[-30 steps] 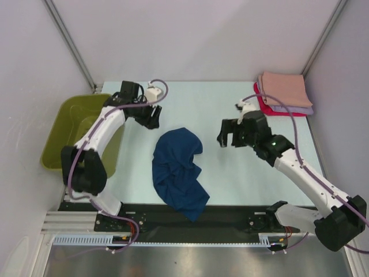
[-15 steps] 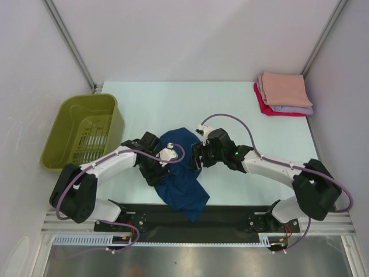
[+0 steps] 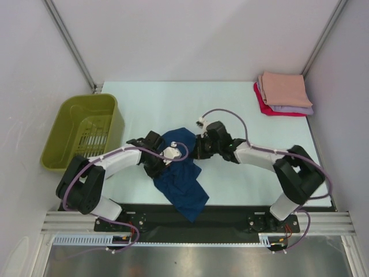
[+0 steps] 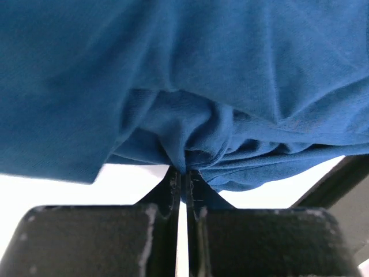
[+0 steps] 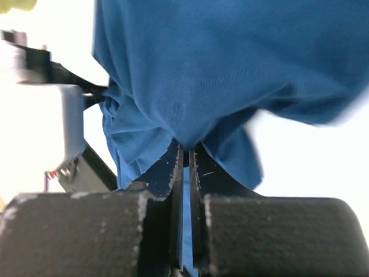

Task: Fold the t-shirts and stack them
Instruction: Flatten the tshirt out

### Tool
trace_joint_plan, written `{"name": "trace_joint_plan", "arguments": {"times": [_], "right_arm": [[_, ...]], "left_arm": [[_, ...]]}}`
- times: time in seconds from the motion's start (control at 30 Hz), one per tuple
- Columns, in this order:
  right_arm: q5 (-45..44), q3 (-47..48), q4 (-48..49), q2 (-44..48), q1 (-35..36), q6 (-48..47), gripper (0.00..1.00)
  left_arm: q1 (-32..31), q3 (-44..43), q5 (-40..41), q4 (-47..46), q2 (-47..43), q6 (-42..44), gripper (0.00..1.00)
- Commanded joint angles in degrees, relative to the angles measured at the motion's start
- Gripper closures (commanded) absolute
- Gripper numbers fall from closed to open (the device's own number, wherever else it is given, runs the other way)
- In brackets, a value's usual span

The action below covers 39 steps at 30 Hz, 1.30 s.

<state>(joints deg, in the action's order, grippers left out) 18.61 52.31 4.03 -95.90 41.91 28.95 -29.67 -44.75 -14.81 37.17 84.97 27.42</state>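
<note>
A crumpled navy blue t-shirt [image 3: 181, 176] lies in a heap at the middle of the table, its print hidden. My left gripper [image 3: 163, 163] is at the heap's left edge, shut on a pinch of the blue cloth [image 4: 190, 144]. At the upper right edge of the heap, my right gripper [image 3: 198, 151] is shut on another fold of the same shirt [image 5: 207, 86]. In both wrist views the cloth bunches right at the closed fingertips. A stack of folded t-shirts [image 3: 283, 94], peach over lavender over red, sits at the far right corner.
An olive-green plastic basket [image 3: 83, 131] stands at the table's left edge. Grey walls enclose the table on three sides. A black rail [image 3: 230, 216] with the arm bases runs along the near edge.
Both arms came in from the far sides to the navy shirt, and both grippers closed on its cloth. The heap has shifted slightly.
</note>
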Motion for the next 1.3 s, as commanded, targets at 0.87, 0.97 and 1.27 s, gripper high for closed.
{"name": "trace_joint_plan", "arguments": {"times": [0.87, 0.97, 1.27], "right_arm": [[-13.43, 45.95, -37.08, 50.10, -26.62, -14.02, 1.00], [-13.51, 44.72, -37.61, 50.98, -26.62, -11.30, 1.00], [-23.35, 26.90, -33.75, 41.69, -26.71, 0.22, 1.00]], "left_arm": [[13.41, -61.24, 9.37, 32.16, -24.94, 15.29, 1.00], [13.41, -62.30, 5.95, 33.32, -25.12, 14.94, 1.00], [13.50, -45.52, 9.17, 9.54, -12.68, 16.53, 0.98]]}}
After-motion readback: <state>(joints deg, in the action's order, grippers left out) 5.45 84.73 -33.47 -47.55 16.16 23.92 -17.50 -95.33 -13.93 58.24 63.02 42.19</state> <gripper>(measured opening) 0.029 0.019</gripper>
